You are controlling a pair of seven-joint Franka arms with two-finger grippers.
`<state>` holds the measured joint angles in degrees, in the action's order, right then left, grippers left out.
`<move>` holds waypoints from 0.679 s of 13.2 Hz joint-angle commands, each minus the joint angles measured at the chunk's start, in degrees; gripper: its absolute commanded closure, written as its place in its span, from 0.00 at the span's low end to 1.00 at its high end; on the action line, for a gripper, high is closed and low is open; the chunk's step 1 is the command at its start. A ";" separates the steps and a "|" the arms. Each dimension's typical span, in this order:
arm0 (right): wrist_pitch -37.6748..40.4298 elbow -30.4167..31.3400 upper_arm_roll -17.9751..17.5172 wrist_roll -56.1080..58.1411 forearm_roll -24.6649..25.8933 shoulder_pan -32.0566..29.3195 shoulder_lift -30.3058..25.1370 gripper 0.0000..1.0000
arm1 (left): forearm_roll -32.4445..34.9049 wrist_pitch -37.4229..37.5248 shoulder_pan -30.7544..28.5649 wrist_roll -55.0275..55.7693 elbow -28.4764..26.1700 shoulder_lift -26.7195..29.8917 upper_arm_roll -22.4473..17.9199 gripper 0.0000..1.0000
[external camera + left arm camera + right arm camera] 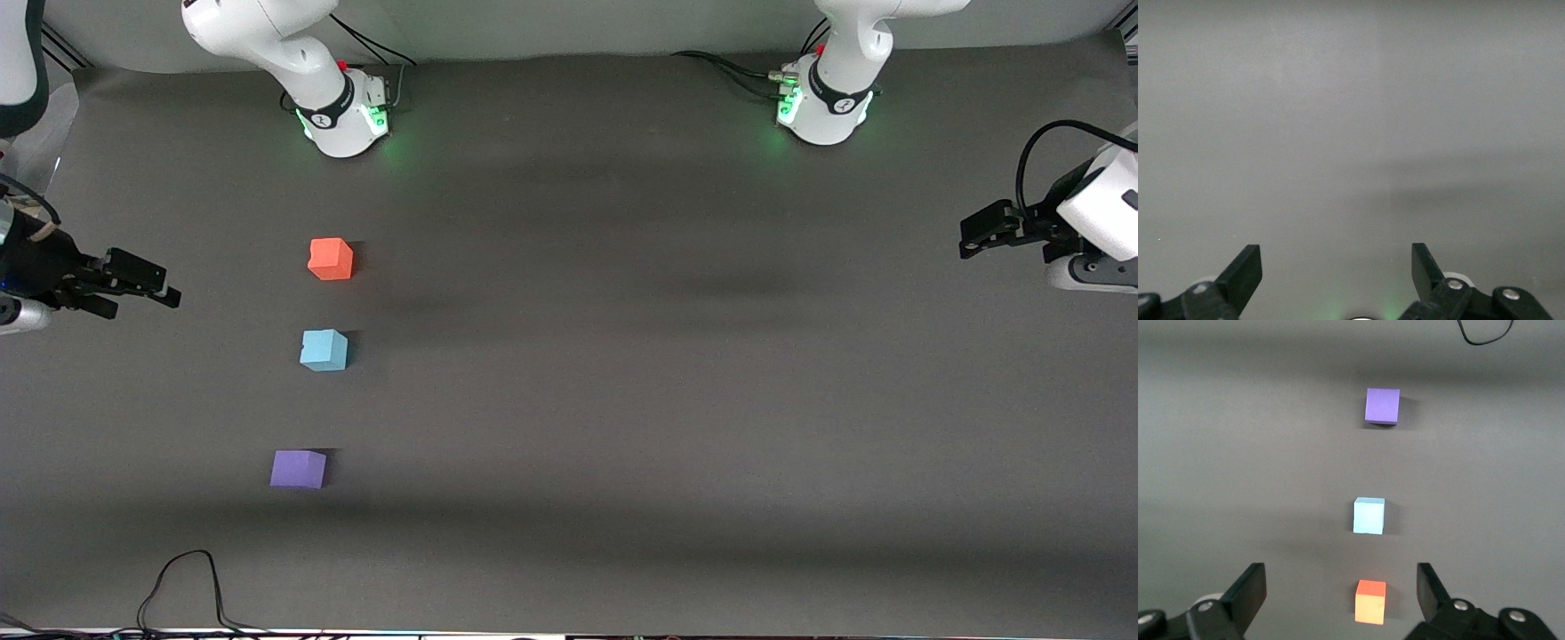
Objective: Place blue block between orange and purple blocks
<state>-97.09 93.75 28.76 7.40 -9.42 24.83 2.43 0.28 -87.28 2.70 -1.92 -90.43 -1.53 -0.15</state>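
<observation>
Table (676, 373): broad dark grey sheet, matte and faintly napped, flat, with soft shadow bands across it; carries all three cubes toward the right arm's end.

Right end effector (164, 292): black, two flat tapered fingers, standing apart with nothing between them; at the table's edge at the right arm's end, apart from the cubes, which its wrist view shows in a line. Arm is moving.

Left end effector (969, 238): black, same build, fingers apart and empty in its wrist view, which shows only bare grey surface; held at the table's edge at the left arm's end, well apart from the cubes. Arm waits.

Orange block (331, 259): small orange-red cube, matte, foam-like, edges slightly soft; farthest of the three from the front camera.

Blue block (324, 350): small sky-blue cube, matte, foam-like, same size as the others; lies on the table between orange and purple, touching neither, nearly in line with them and somewhat closer to orange.

Purple block (299, 468): small violet cube, matte, crisp faces; nearest the front camera, set slightly toward the right arm's end.

Progress: judged done, or all but. Blue sits in the gap, released and upright. Nothing left except perhaps centring it more evenly.
</observation>
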 commanded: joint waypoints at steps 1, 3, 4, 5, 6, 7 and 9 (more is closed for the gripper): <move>0.33 0.99 -14.55 -3.09 3.96 -11.60 -1.28 0.00 | 0.07 0.36 0.37 -0.98 0.43 -0.05 -0.64 0.00; -0.81 2.57 -23.19 -3.18 5.20 -19.43 -1.37 0.00 | 0.07 0.44 0.46 -0.98 0.43 -0.05 -0.55 0.00; -1.34 3.62 -25.40 -3.09 5.20 -22.17 -1.55 0.00 | 0.07 0.45 0.46 -0.98 0.43 -0.05 -0.55 0.00; -1.78 4.59 -26.55 -3.09 5.20 -23.76 -2.07 0.00 | 0.07 0.53 0.46 -0.98 0.43 -0.05 -0.55 0.00; -1.79 5.38 -27.26 -3.09 5.11 -24.99 -2.77 0.00 | 0.07 0.62 0.46 -0.81 0.43 -0.05 -0.55 0.00; -1.79 6.08 -28.75 -3.09 5.11 -26.14 -3.56 0.00 | 0.07 0.62 0.46 -0.81 0.43 -0.05 -0.55 0.00; -1.78 7.49 -31.65 -3.18 5.20 -27.81 -5.06 0.00 | 0.07 0.62 0.46 -0.81 0.43 -0.05 -0.64 0.00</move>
<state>-97.83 97.79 0.23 5.22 -5.46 -1.22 1.08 0.28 -87.29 2.70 -1.96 -90.43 -1.58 -0.27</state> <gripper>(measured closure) 0.000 0.000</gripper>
